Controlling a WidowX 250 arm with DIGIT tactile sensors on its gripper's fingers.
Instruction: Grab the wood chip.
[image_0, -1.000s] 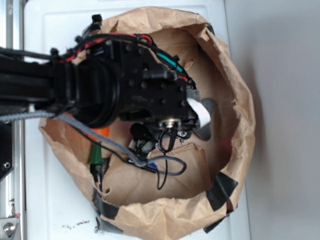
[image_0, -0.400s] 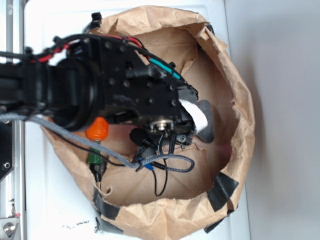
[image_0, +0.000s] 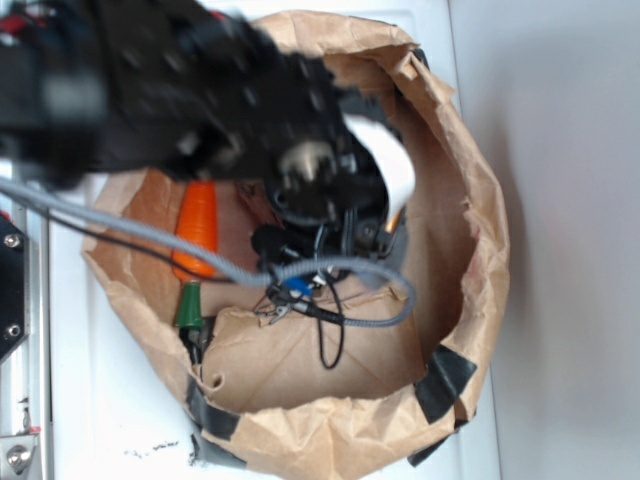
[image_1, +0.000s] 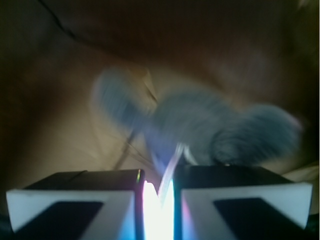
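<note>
**Gripper low over the grey plush inside the paper nest**

Inside the crumpled brown paper bag (image_0: 470, 200), rolled down into a round nest on the white tabletop (image_0: 110, 400), the black robot arm (image_0: 150, 90) is seen reaching from the left, blurred. Its gripper (image_0: 395, 195) lies at the right of the arm's mass, with white padding visible at its tip. From the wrist view, the two black-and-white fingers (image_1: 75, 200) are seen drawn nearly together, only a thin bright slit being left between them; whether anything is pinched cannot be told. Just beyond the gripper, the fuzzy grey plush elephant (image_1: 210, 125) is seen on the paper floor, blurred. An orange toy carrot with a green top (image_0: 197, 230) lies at the left of the nest, partly under the grey cable (image_0: 150, 240). The wood chip cannot be made out in either view.
</note>
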